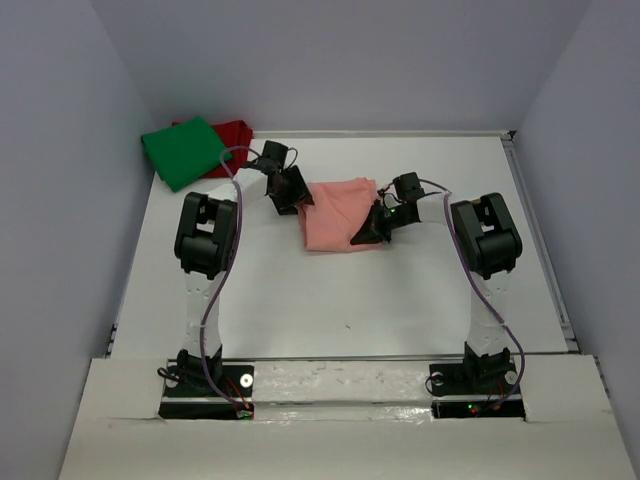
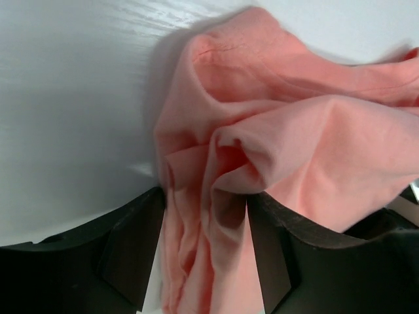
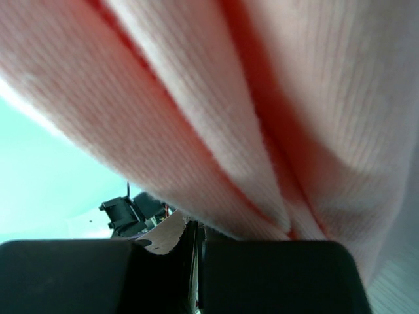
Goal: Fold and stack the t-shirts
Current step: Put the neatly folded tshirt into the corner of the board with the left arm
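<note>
Salmon-pink t-shirt (image 1: 335, 215) lies folded into a rough square at the centre of the overhead frame on a white table (image 1: 330, 300), between the two arms. It is thin, soft cotton, and looks light and limp. It will likely sag and bunch wherever it is unsupported, so a hem or shoulder seam should give a firmer hold than loose mid-cloth.

The left gripper (image 2: 206, 216) sits at the shirt's left edge. Its jaws are spread apart, and a loose bunch of folds lies between them unpinched. The right gripper (image 3: 198, 232) sits at the shirt's lower right edge with its jaws pressed together. Fabric drapes over its camera and runs down to the seam, so it appears to pinch the cloth.

In the upper left, a folded green t-shirt (image 1: 185, 152) rests partly over a dark red t-shirt (image 1: 238, 130).
</note>
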### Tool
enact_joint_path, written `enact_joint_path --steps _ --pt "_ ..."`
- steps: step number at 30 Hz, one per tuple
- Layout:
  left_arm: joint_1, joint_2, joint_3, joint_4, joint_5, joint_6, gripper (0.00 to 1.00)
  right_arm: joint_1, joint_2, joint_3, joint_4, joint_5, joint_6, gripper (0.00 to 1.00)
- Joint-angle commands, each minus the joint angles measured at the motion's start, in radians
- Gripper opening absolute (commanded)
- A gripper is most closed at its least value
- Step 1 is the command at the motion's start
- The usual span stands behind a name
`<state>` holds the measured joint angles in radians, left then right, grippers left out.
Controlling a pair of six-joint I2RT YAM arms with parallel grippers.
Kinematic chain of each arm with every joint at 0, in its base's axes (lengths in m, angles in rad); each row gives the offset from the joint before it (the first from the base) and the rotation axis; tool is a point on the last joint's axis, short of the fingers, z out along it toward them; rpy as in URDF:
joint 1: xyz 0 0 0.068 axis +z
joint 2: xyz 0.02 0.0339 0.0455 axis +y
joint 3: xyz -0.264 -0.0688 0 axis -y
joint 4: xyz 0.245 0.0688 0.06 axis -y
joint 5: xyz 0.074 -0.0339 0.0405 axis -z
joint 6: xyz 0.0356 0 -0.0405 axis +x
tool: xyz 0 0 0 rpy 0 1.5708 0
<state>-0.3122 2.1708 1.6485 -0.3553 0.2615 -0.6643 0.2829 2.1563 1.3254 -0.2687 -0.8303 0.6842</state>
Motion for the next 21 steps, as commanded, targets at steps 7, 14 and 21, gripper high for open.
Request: enact_joint_path --steps 7,14,21 --pt "0.001 0.083 0.083 -0.028 -0.047 0.006 0.58 0.007 0.0 -0.025 -0.03 0.048 -0.035 0.0" --pt "0.001 0.077 0.066 -0.034 -0.045 0.002 0.0 0.007 0.0 -0.022 -0.03 0.048 -0.034 0.0" --pt "0.002 0.081 0.091 -0.05 -0.036 0.028 0.0 0.007 -0.03 0.03 -0.036 0.031 -0.028 0.11"
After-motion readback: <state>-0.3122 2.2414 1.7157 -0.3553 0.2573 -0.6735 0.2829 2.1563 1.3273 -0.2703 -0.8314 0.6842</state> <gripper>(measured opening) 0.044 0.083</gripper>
